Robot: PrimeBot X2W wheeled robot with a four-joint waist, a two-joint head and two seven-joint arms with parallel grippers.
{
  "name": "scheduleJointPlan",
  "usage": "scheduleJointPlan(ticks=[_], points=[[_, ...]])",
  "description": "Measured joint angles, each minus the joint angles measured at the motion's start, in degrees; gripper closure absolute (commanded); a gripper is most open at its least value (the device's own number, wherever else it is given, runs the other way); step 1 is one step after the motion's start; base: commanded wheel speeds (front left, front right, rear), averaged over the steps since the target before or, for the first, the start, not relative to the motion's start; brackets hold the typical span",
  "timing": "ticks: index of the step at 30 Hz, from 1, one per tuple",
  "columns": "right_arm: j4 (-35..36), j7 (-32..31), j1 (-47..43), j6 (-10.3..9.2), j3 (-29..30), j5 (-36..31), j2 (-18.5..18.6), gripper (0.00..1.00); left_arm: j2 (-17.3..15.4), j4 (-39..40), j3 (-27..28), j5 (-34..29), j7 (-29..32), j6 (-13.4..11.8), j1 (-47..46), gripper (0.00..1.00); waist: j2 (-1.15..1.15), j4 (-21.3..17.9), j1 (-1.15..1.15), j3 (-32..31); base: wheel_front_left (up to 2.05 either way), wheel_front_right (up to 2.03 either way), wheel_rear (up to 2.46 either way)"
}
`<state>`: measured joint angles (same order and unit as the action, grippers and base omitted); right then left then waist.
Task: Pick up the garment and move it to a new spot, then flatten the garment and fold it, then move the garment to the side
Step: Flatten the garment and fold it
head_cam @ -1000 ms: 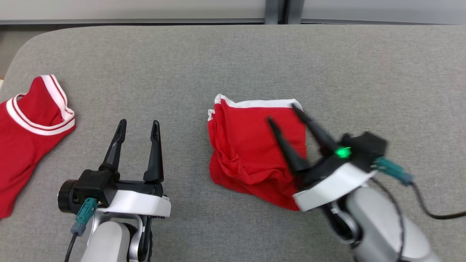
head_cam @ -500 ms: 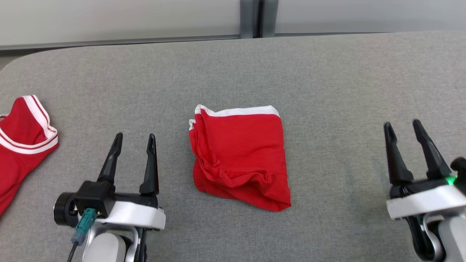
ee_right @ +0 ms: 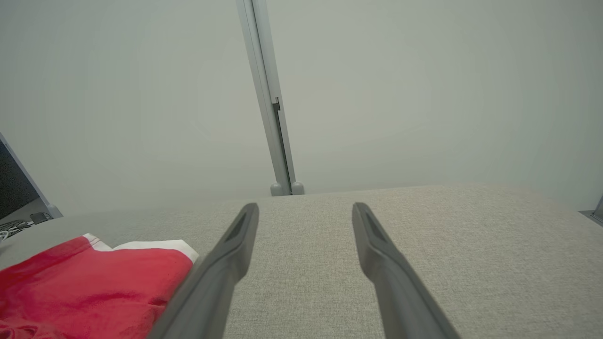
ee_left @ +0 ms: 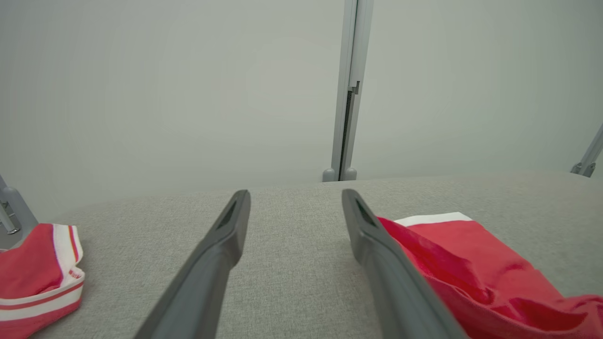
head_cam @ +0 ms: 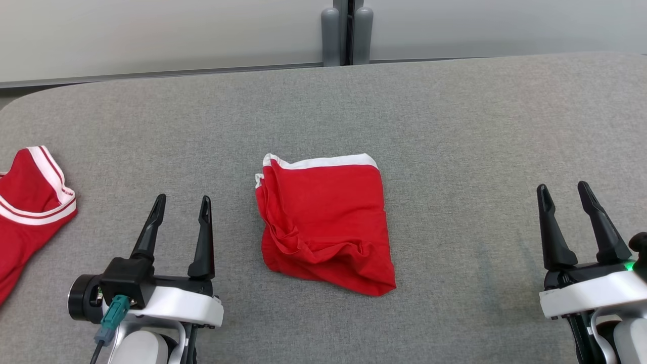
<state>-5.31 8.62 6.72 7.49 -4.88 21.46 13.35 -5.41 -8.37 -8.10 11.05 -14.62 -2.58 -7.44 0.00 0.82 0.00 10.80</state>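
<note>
1. Right gripper [head_cam: 562,186] has backed off the garment [head_cam: 323,222].
2. Left gripper [head_cam: 183,198]: fingers apart, empty, near the garment's left edge.
3. Garment: folded, mid-table [head_cam: 455,126], between both grippers.
4. Right gripper: fingers apart, empty, well to its right.

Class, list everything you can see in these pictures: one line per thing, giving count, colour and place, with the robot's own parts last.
folded garment: one, red with a white band, middle of the table, between the grippers
second garment: one, red with white stripes, table's left edge, partly out of frame
table: one, grey fabric top, under both garments
wall panels: two, pale grey, behind the table
post: one, grey, between the panels
left gripper: one, dark fingers, lower left, open, empty
right gripper: one, dark fingers, lower right, open, empty
</note>
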Motion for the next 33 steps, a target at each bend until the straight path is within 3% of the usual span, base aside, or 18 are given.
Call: scheduleJointPlan(ticks=[10, 11, 12, 20, 33], points=[[0.02, -0.82, 1.00, 0.00, -1.11, -0.38, 0.20, 0.01, -0.41, 0.79, -0.22, 0.15, 0.22, -0.47, -0.08, 0.00, 0.00, 1.51, 0.00, 0.90, 0.00, 0.00, 0.00], [-0.20, -1.04, 1.52, 0.00, -1.86, -0.37, 0.34, 0.71, -0.41, 0.90, -0.21, 0.15, 0.21, -0.52, -0.13, 0.00, 0.00, 1.76, 0.00, 1.11, 0.00, 0.00, 0.00], [-0.59, -1.29, 2.08, 0.00, -2.68, -0.22, 0.56, 1.00, -0.38, 0.97, -0.30, 0.15, 0.21, -0.53, -0.18, 0.00, 0.00, 2.01, 0.00, 1.34, 0.00, 0.00, 0.00], [-7.81, -2.29, 11.06, 0.00, -18.78, 2.60, 1.05, 1.00, 0.55, 0.97, -1.62, 0.46, -0.13, -0.60, -2.89, 0.00, 0.00, 5.98, 0.00, 3.71, 0.00, 0.00, 0.00], [-21.97, 1.02, 21.54, 0.00, -42.46, 12.69, -3.28, 1.00, 1.89, 0.21, -3.22, 1.29, -0.37, -1.01, -4.86, 0.00, 0.00, 11.24, 0.00, 6.29, 0.00, 0.00, 0.00]])
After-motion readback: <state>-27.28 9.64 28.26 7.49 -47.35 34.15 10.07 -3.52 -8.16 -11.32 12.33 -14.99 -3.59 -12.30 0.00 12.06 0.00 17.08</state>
